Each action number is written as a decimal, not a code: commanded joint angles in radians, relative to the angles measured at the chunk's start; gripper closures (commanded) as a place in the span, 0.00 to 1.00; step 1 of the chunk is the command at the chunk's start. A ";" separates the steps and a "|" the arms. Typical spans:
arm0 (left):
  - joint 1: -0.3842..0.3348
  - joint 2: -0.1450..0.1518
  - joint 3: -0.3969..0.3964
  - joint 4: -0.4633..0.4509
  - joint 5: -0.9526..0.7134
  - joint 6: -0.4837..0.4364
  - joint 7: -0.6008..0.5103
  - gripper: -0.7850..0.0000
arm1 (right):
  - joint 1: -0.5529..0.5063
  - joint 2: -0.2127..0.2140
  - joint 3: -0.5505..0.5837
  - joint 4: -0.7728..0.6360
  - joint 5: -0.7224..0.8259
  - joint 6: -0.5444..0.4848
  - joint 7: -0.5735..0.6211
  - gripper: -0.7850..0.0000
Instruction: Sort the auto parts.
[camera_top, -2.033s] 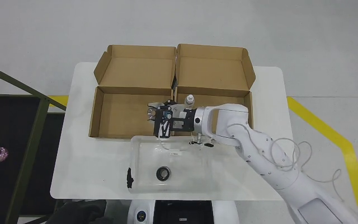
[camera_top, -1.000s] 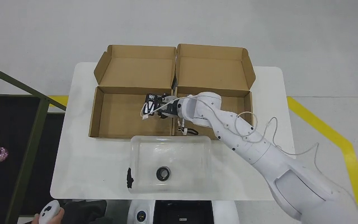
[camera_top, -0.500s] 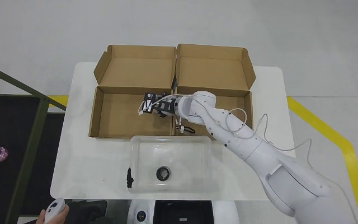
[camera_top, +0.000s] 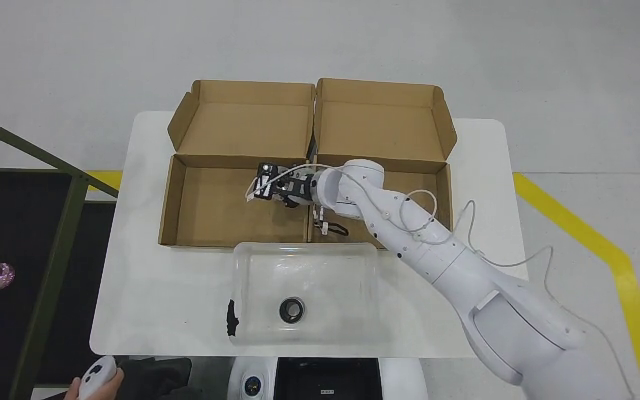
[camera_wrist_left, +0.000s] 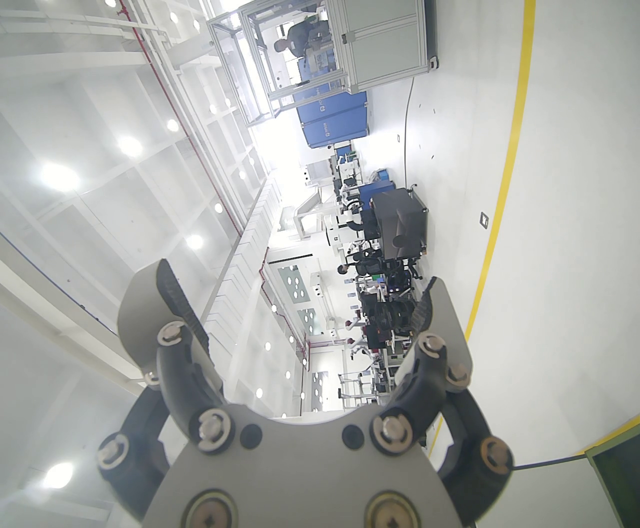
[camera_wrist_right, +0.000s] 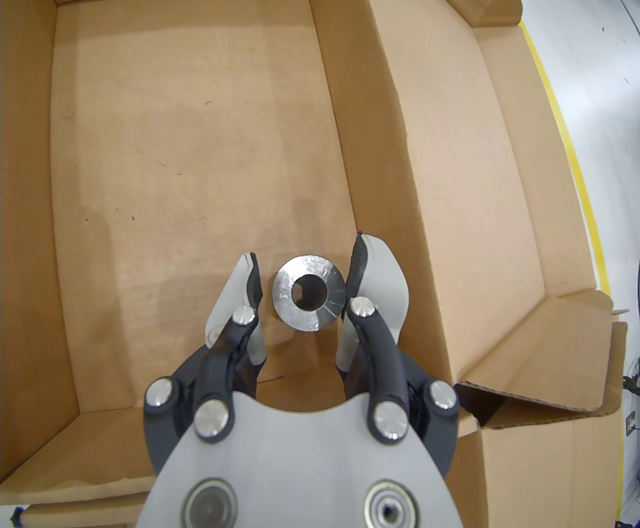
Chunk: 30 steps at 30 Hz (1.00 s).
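My right gripper (camera_top: 264, 187) hangs over the left cardboard box (camera_top: 205, 205), near its right wall. In the right wrist view a short metal sleeve (camera_wrist_right: 308, 292) with a round bore sits between the fingers of the right gripper (camera_wrist_right: 305, 280). One pad (camera_wrist_right: 354, 272) is at its edge, and a strip of cardboard shows between the sleeve and the other pad (camera_wrist_right: 256, 282). The fingers stand open around it. I cannot tell whether the sleeve rests on the box floor. My left gripper (camera_wrist_left: 300, 300) is open, holds nothing and points out into the room.
A clear plastic bin (camera_top: 305, 247) stands in front of the boxes with a black ring (camera_top: 292, 309) inside and a black part (camera_top: 230, 319) at its left wall. The right cardboard box (camera_top: 400, 125) adjoins the left one; small dark parts (camera_top: 332, 231) of the right arm show at its near left corner.
The right arm swung from the bin's back edge leftward and away, out over the left box. In the last half second it shifted only slightly.
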 joint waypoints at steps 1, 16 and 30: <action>0.000 0.000 0.000 0.000 0.000 0.000 0.000 0.00 | -0.002 0.001 0.007 -0.009 -0.004 -0.001 -0.002 0.60; 0.000 0.000 0.000 0.000 0.000 0.000 0.000 0.00 | -0.112 0.063 0.141 -0.310 -0.057 -0.090 0.033 0.58; 0.000 0.000 0.000 0.000 0.000 0.000 0.000 0.00 | -0.419 0.155 0.288 -0.703 -0.081 -0.247 0.050 0.57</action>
